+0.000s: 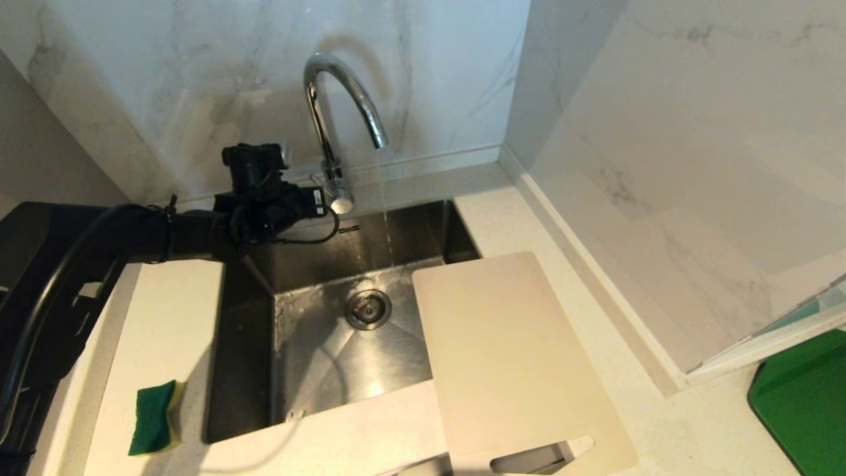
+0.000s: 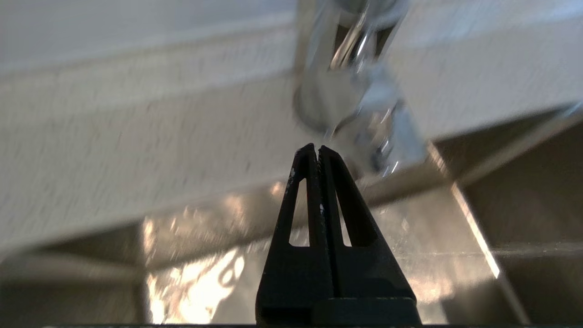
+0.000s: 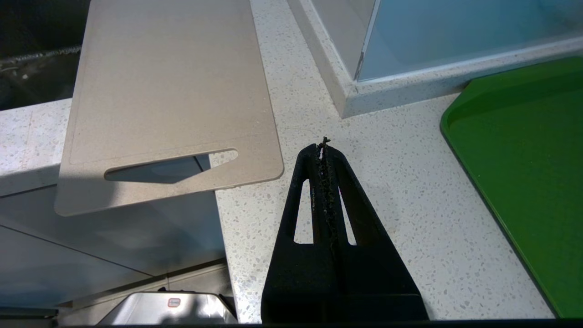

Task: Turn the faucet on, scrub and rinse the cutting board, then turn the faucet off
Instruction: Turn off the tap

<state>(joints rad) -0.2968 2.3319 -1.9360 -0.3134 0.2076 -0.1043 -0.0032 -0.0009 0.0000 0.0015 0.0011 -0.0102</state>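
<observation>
The sink (image 1: 317, 357) basin is left open on its left half, while its right edge is overhung by the cutting board (image 1: 509, 357). The back is blocked by the faucet (image 1: 337, 119) and the left claw (image 2: 317, 148). The left counter (image 1: 165, 317) is occupied only by a sponge (image 1: 155, 418).

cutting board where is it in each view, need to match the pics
Head view: the cutting board lies lower right of centre, bridging the sink's right edge and the counter.
Left wrist view: not in it.
Right wrist view: upper left, slot end nearest the camera.
Shared landmark: the green tray, right of the board.
</observation>
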